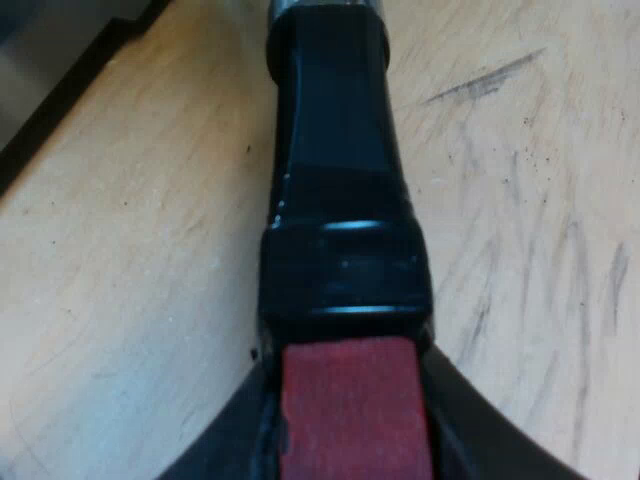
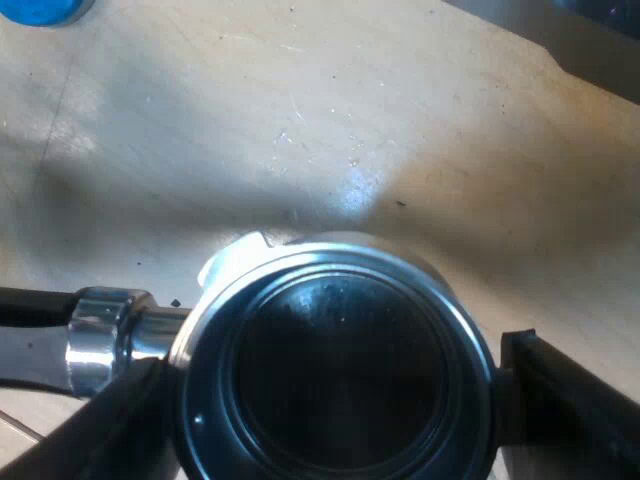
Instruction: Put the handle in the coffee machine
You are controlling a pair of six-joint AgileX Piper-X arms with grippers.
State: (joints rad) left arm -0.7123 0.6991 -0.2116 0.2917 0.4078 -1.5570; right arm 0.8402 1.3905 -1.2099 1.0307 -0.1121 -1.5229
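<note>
The left pincer [image 1: 350, 435] is pinching the red end [image 1: 348, 395] of the dark handle [image 1: 335, 150], one black finger [image 1: 225, 440] close on each side, and the handle runs out over the scratched wooden desk [image 1: 120, 250]. The right pincer [image 2: 335, 400] has its fingers [image 2: 570, 400] against opposite sides of the holder's round metal cup [image 2: 300, 262], gripping it open side up. The holder is not in the machine: both pincers have it over the desk. A blue tamper [image 2: 40, 8] sits well apart from it.
</note>
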